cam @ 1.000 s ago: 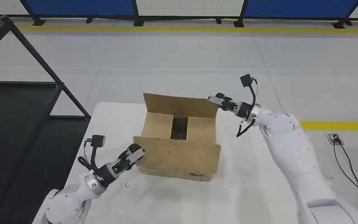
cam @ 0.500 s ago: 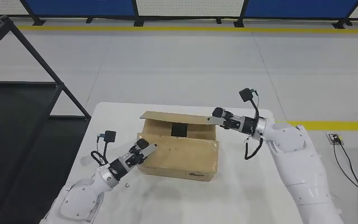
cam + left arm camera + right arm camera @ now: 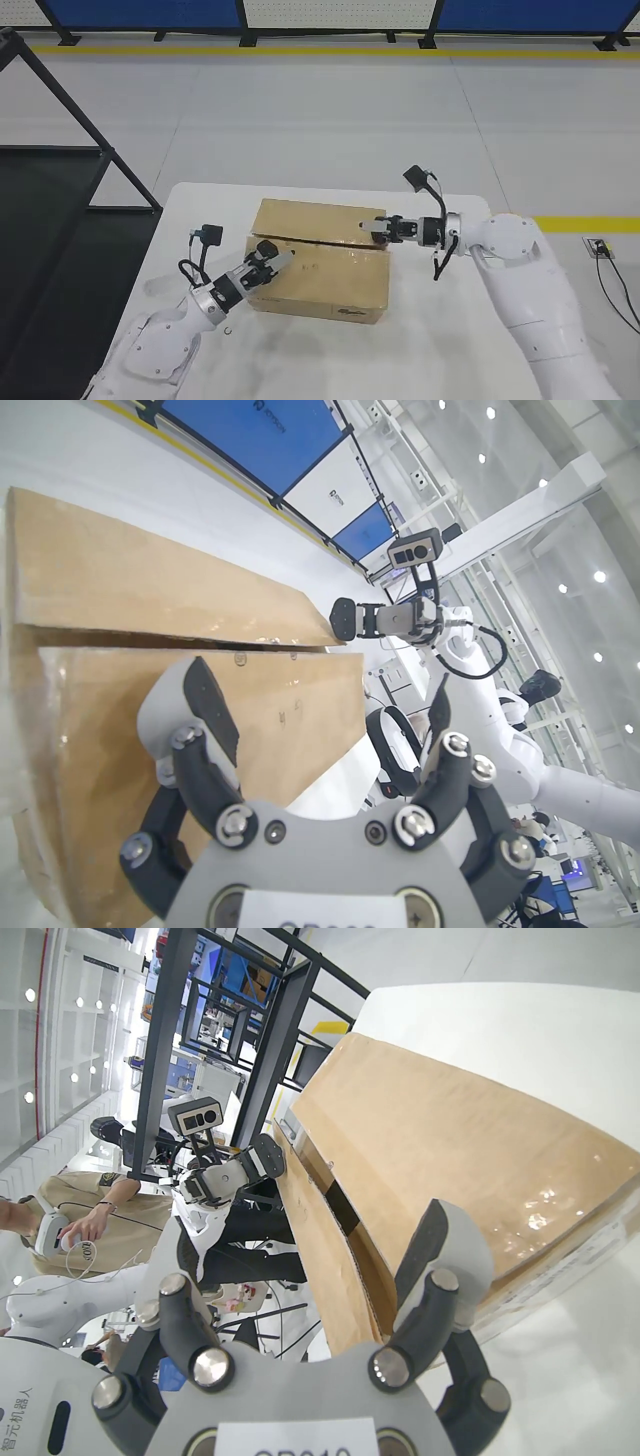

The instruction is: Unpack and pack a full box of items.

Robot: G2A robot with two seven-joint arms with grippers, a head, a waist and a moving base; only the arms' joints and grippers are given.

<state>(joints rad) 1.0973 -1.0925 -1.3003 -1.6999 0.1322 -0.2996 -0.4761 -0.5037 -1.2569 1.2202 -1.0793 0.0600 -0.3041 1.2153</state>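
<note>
Cardboard box (image 3: 320, 272) sits mid white table (image 3: 440, 340), both top flaps folded down, thin gap between them. Left gripper (image 3: 276, 257) fingers spread, resting on near flap. Right gripper (image 3: 374, 230) also spread, at far flap's corner.

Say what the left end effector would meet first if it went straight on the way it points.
Probably the brown cardboard box's near top flap, which the open left end effector lies over; beyond it, the right end effector. Depth is unclear.

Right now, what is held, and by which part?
Nothing is held: left gripper and right gripper, jaws open, each rest on the box.
</note>
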